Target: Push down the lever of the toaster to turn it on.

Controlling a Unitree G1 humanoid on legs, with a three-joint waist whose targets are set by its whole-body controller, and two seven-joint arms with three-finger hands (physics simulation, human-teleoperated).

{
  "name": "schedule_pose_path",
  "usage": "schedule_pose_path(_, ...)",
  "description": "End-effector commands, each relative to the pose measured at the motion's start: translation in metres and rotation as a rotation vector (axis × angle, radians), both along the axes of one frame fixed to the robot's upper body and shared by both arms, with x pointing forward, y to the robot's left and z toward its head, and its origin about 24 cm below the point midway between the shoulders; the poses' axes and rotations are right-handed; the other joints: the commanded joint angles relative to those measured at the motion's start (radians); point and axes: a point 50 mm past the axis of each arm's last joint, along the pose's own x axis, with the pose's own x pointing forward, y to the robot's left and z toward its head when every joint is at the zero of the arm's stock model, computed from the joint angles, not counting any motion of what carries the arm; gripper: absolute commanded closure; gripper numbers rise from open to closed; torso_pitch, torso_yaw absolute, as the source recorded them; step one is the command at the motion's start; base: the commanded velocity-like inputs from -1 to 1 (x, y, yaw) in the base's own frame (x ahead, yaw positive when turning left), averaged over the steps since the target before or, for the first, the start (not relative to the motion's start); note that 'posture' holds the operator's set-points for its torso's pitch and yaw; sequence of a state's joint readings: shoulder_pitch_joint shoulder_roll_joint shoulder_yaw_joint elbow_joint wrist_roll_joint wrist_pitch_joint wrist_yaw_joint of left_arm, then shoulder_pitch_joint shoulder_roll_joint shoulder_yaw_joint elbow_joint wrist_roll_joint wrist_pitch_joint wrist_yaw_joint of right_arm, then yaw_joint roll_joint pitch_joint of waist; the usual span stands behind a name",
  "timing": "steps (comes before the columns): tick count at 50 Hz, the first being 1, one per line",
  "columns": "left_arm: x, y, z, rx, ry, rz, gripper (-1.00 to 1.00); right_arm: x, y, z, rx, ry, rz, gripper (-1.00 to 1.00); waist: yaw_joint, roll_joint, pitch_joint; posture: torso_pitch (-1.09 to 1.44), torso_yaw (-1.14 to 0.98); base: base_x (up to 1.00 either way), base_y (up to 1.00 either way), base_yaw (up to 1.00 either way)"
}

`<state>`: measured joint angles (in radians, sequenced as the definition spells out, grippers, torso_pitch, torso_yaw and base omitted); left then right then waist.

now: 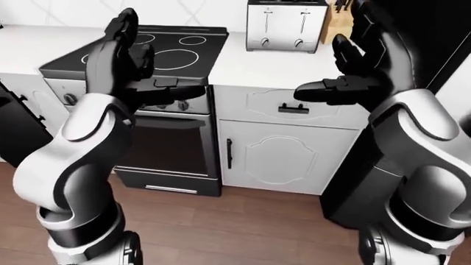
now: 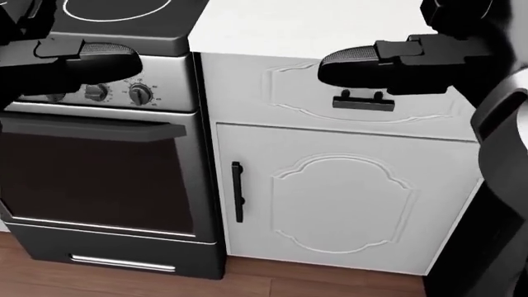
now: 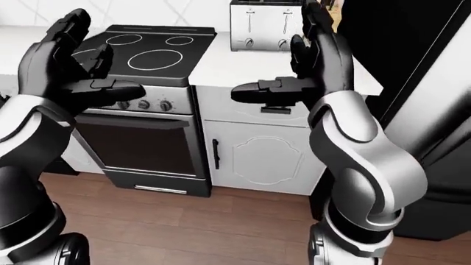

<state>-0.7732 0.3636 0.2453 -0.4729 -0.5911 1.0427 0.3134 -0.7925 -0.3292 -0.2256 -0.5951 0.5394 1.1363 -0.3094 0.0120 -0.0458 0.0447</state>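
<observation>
The toaster (image 1: 285, 26) stands at the far edge of the white worktop (image 1: 243, 63), beside the black stove (image 1: 158, 52), its knobs low on the front. Both hands are raised well short of it, left hand (image 1: 121, 52) and right hand (image 1: 360, 61) spread open, holding nothing.

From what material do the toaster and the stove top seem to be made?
The toaster looks like brushed metal: silver-grey, with a soft sheen and two dark slots. The stove top looks like smooth black glass or ceramic: flat and glossy, with white ring markings. As these are simulator renders, both are guesses.
</observation>
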Motion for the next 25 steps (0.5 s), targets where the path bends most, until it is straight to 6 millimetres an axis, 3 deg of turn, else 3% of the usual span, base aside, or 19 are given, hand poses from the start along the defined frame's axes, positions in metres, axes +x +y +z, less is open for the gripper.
schedule_pose_path(1,-0.004,-0.0016,0.0115,-0.002,-0.062,-0.009,-1.0,-0.0028,-0.0022,0.0092,0.006,-0.054,-0.012,-1.0,-0.002,-0.022,-0.023,0.0,0.0,0.16,0.11,0.0)
schedule_pose_path(3,-0.0044,-0.0017,0.0114,-0.003,-0.063,-0.009,-1.0,-0.0028,-0.0021,0.0091,0.006,-0.054,-0.012,-1.0,-0.009,-0.003,-0.017,0.0,0.0,0.17,0.1,0.0)
schedule_pose_path(4,-0.0046,-0.0017,0.0113,-0.003,-0.063,-0.009,-1.0,-0.0028,-0.0023,0.0089,0.007,-0.054,-0.012,-1.0,-0.004,-0.012,-0.017,0.0,0.0,0.16,0.1,0.0)
schedule_pose_path(6,-0.0047,-0.0019,0.0113,-0.002,-0.062,-0.009,-1.0,-0.0033,-0.0025,0.0089,0.007,-0.054,-0.012,-1.0,-0.009,0.0,-0.024,0.0,0.0,0.16,0.11,0.0)
schedule_pose_path(10,-0.0046,-0.0018,0.0114,-0.003,-0.062,-0.009,-1.0,-0.0031,-0.002,0.0084,0.005,-0.053,-0.011,-1.0,-0.012,0.035,-0.009,0.0,0.0,0.17,0.11,0.0)
schedule_pose_path(12,-0.0047,-0.0022,0.0114,-0.002,-0.062,-0.009,-1.0,-0.004,-0.0015,0.0096,0.005,-0.054,-0.009,-1.0,-0.019,0.069,-0.011,0.0,0.0,0.16,0.11,0.0)
schedule_pose_path(14,-0.0046,-0.0019,0.0107,-0.002,-0.062,-0.009,-1.0,-0.0038,-0.0014,0.01,0.004,-0.055,-0.008,-1.0,-0.025,0.132,-0.028,0.0,0.0,0.17,0.12,0.0)
schedule_pose_path(15,-0.0049,-0.0022,0.0114,-0.003,-0.062,-0.009,-1.0,-0.0038,-0.0014,0.0098,0.004,-0.055,-0.008,-1.0,-0.021,0.116,-0.03,0.0,0.0,0.17,0.12,0.0)
schedule_pose_path(17,-0.0049,-0.0021,0.0118,-0.003,-0.063,-0.01,-1.0,-0.0037,-0.0015,0.0096,0.003,-0.055,-0.008,-1.0,-0.019,0.119,-0.018,0.0,0.0,0.16,0.12,0.0)
schedule_pose_path(19,-0.005,-0.0022,0.0121,-0.002,-0.063,-0.01,-1.0,-0.0034,-0.0014,0.0097,0.003,-0.054,-0.008,-1.0,-0.012,0.098,-0.024,0.0,0.0,0.16,0.11,0.0)
schedule_pose_path(22,-0.0049,-0.002,0.0123,-0.003,-0.064,-0.01,-1.0,-0.0032,-0.0006,0.0093,0.004,-0.053,-0.004,-1.0,-0.01,0.072,-0.016,0.0,0.0,0.17,0.12,0.0)
schedule_pose_path(25,-0.005,-0.0022,0.0125,-0.003,-0.065,-0.01,-1.0,-0.0035,-0.0009,0.0095,0.005,-0.053,-0.005,-1.0,-0.003,0.031,-0.012,0.0,0.0,0.17,0.15,0.0)
